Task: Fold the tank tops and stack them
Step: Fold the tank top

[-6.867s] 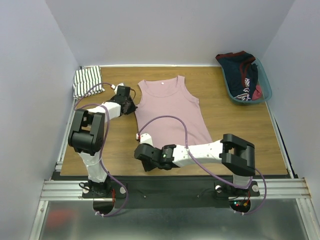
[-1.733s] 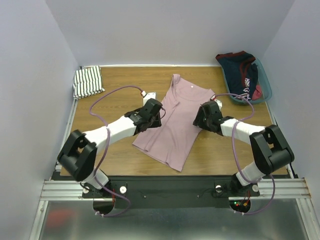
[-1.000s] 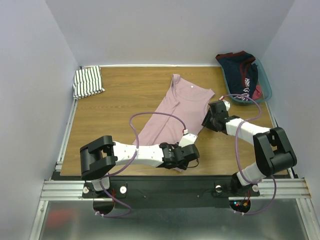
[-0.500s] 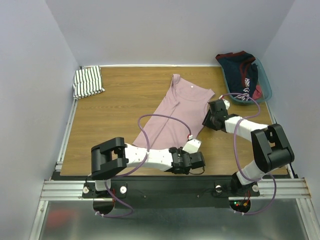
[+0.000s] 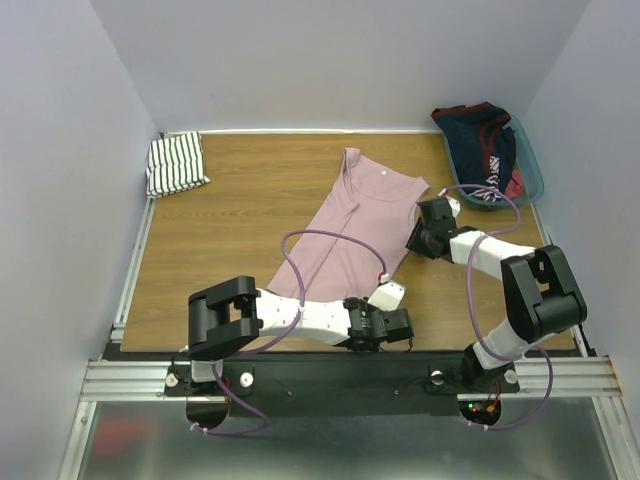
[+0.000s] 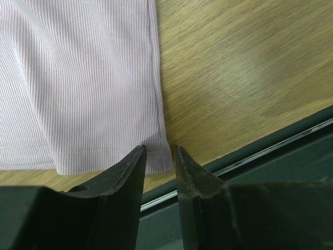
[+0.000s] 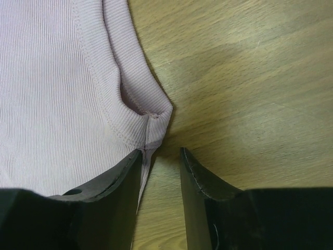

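Note:
The pink tank top (image 5: 350, 230) lies with only its left side folded in lengthwise, slanting from back right to front centre of the table. The striped tank top (image 5: 176, 163) sits folded at the back left corner. My left gripper (image 5: 385, 325) is low at the pink top's front hem corner. In the left wrist view the gripper (image 6: 158, 152) is open a narrow gap, with the hem corner (image 6: 156, 156) just beyond the tips. My right gripper (image 5: 416, 243) is at the top's right edge. In the right wrist view it (image 7: 161, 152) is open beside the armhole seam (image 7: 151, 117), one finger over the cloth edge.
A teal basket (image 5: 535, 185) with dark navy-and-red clothing stands at the back right. The table's front edge and black rail (image 6: 260, 156) run right beside my left gripper. Purple cables loop over the pink top and the right arm.
The pink top went from flat to partly folded lengthwise. My left arm then swept from the top's left side to its front hem corner. The right gripper stays by the armhole.

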